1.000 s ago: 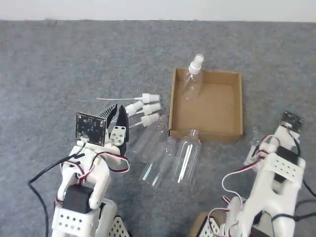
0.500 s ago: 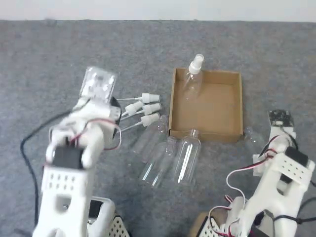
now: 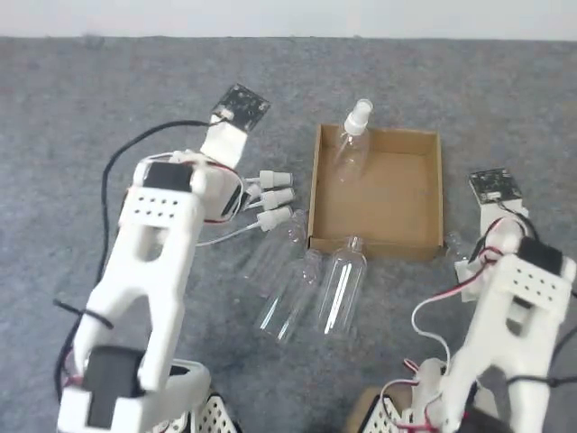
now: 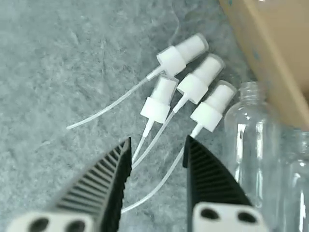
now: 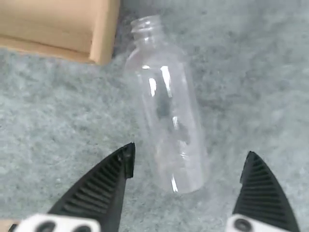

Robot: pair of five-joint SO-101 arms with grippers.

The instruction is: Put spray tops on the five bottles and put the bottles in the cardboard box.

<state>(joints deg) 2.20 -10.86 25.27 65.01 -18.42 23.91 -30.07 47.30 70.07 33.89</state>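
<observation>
Grey carpet [image 3: 108, 99] covers most of the high view.

Left arm [image 3: 162, 244]: white, rises from lower left of the frame to just left of centre. Left gripper [image 4: 158, 143]: jaws spread, holding nothing, poised over the thin dip tubes of the loose tops.

Right arm [image 3: 514, 307]: lower right of the frame, wrist just beside the box's lower right corner. Right gripper [image 5: 189, 154]: jaws wide apart on either side of a bottle, no contact seen.

Cardboard box [image 3: 376, 242]: shallow, open, right of centre. Capped bottle [image 3: 352, 144] leans in its upper left corner, white sprayer poking over the rim.

Three bottles [image 3: 341, 289]: clear, uncapped, lying side by side below the box's left end, necks toward the box.

Fifth bottle [image 5: 166, 140]: clear, uncapped, lying on the carpet near the box's lower right corner, neck toward the box.

Spray tops [image 4: 199, 81]: four, white, clustered left of the box, tubes trailing toward the left arm.
</observation>
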